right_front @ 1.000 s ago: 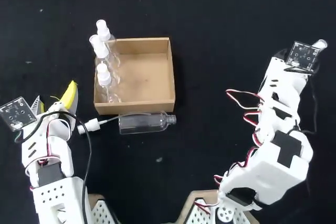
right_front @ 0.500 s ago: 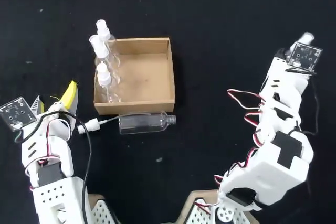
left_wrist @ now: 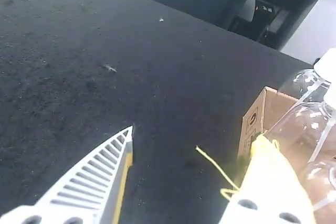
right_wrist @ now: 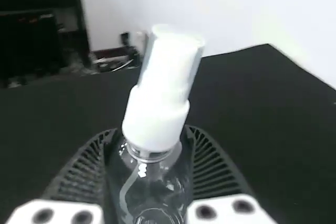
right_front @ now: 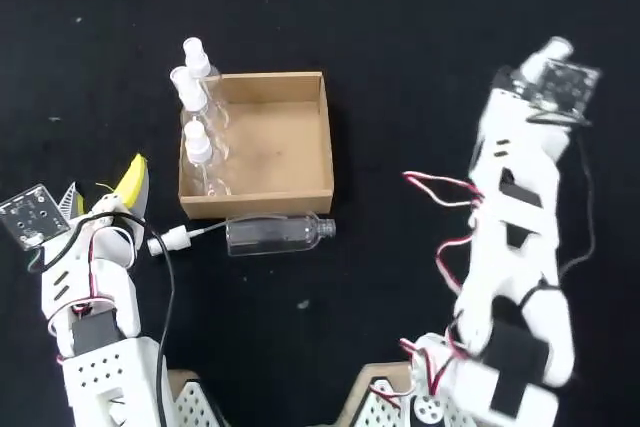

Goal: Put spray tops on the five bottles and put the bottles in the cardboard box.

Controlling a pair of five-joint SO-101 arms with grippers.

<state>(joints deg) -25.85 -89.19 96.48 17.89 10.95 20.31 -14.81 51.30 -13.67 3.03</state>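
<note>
My right gripper [right_wrist: 152, 156] is shut on a clear bottle [right_wrist: 149, 182] with a white spray top [right_wrist: 160, 93], held above the table's far right. From above, that spray top [right_front: 556, 48] sticks out past the right gripper [right_front: 535, 65]. The cardboard box [right_front: 300, 205] sits left of centre, with three topped bottles [right_front: 198, 144] along its left wall. An uncapped bottle [right_front: 275, 234] lies in front of the box, a loose spray top [right_front: 170, 239] at its left end. My left gripper [right_front: 105, 177] is open left of that, holding nothing, near the box corner [left_wrist: 257, 124].
The table [right_front: 400, 37] is covered in black cloth. The right arm's red and white wires [right_front: 450, 192] hang over the cloth right of the box. Bare cloth lies between the box and the right arm.
The right arm has swung left and toward the far side and its gripper has closed on the bottle. The left arm and the things by the box have not moved.
</note>
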